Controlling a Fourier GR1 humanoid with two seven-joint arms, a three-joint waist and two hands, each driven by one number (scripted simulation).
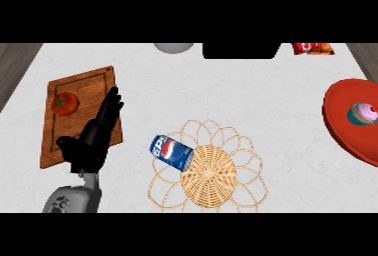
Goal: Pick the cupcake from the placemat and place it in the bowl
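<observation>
Cupcake (362,113) sits in red bowl (347,122) at counter's right edge; wicker placemat (210,172) near front edge holds only soda can (170,151). Placing looks done. Left hand (100,131) spread, resting over cutting board (77,112). Right hand unseen. Next: nothing beyond keeping clear.

Counter count. One hand (94,134) in view, fingers straight. One wooden board (88,85) under and just beside it, bearing one tomato (65,103) to the hand's left. One woven placemat (210,175) to its right, with one blue can (170,152) lying on it, nearest the hand. One red bowl (347,132) far right, holding one cupcake (362,114). One snack bag (313,48) and one grey round object (174,47) far beyond.
</observation>
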